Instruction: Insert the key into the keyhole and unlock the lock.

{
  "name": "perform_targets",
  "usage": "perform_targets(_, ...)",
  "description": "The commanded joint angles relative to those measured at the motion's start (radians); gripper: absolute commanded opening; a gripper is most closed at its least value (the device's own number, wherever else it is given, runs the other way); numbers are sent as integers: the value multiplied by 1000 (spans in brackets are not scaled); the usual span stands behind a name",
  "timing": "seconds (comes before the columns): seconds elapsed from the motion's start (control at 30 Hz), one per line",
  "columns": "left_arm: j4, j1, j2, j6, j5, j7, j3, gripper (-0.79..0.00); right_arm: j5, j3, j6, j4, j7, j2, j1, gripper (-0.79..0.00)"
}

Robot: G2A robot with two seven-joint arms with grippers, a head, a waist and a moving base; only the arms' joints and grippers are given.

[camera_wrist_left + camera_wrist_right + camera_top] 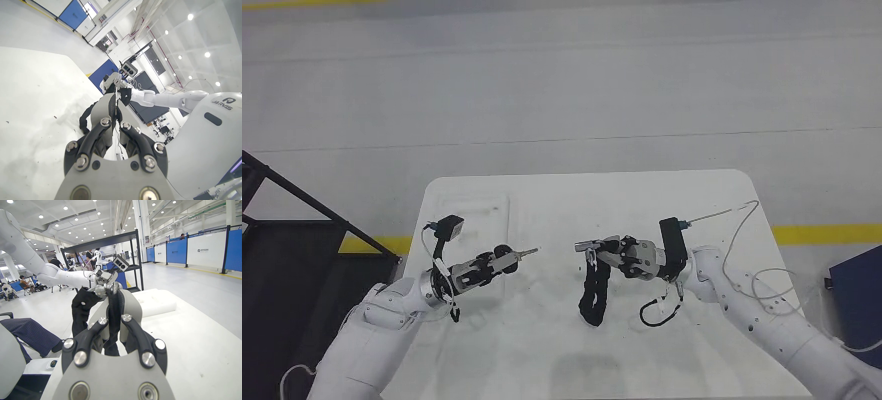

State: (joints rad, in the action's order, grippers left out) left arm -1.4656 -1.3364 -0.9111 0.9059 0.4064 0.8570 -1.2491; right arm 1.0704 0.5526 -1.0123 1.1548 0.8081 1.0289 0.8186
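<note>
Plainly mid-approach: the left gripper [504, 258] has its fingers [98, 111] clamped on the head of the key [525, 252], with the blade sticking out past the fingertips toward the other arm. Opposite, the right gripper [617, 248] has its fingers [130, 306] pressed together on the black sleeve [592, 295] just behind the lock [587, 246]. The metal body juts beyond the fingertips, and the rest of the sleeve hangs below them toward the worktop [542, 350]. We judge both are held up off the worktop so that blade and keyhole can face each other along one line. From the left wrist the keyhole [117, 81] sits just past the key tip, nearly in line. From above, a gap shows between key tip and lock, so insertion is not yet begun. The next move likely needs fine alignment of blade to slot; a slight tilt could jam it on the lock face. Beyond the left fingers is a shallow recess [507, 208] in the worktop; what lies in it, if anything, we cannot tell.
</note>
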Motion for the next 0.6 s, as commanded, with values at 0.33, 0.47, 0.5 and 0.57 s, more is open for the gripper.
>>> perform_targets(0.33, 88, 99, -34, 45, 97, 13, 133, -785, 18, 4, 0, 53, -43, -3, 23, -785)
perform_targets(0.47, 90, 96, -28, 48, 138, 9, 138, -785, 33, -24, 0, 62, -28, -6, 9, -785)
perform_targets(0.5, 87, 92, -25, 47, 142, 10, 138, -785, 32, -35, 0, 66, -17, -6, 3, -785)
perform_targets(0.57, 81, 85, -18, 45, 142, 12, 137, -785, 25, -55, 0, 67, 0, -7, -8, -785)
